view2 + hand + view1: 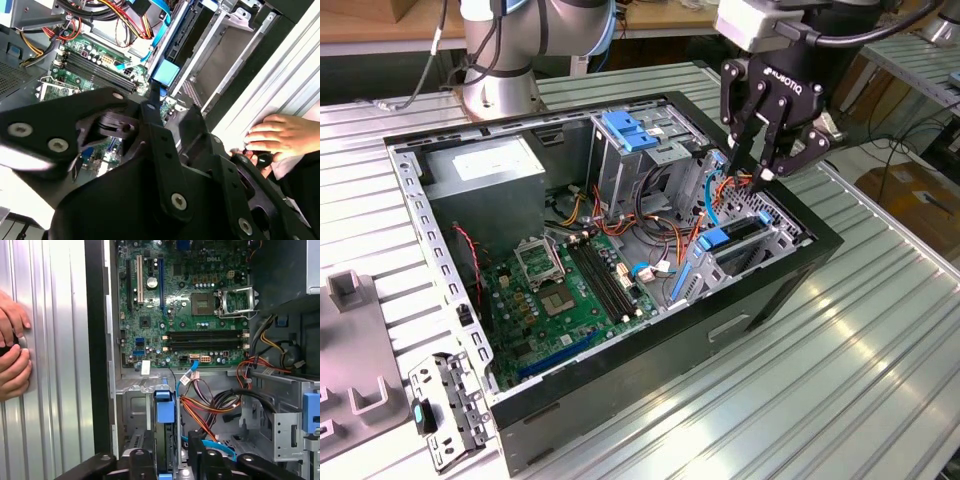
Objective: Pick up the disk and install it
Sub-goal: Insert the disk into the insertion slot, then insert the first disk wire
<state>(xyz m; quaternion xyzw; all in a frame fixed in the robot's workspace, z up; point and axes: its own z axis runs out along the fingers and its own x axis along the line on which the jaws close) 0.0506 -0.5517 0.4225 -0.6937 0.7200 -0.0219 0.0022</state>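
I'm holding the pincer [767,171] above the open computer case [650,372], fingers apart, gripping nothing; the disk [734,240] is sitting on edge in its bay [782,238] just below.

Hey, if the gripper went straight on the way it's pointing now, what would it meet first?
Probably the disk, on edge in the drive cage beneath the gripper; its blue carrier lines up between the fingers, though depth is unclear.
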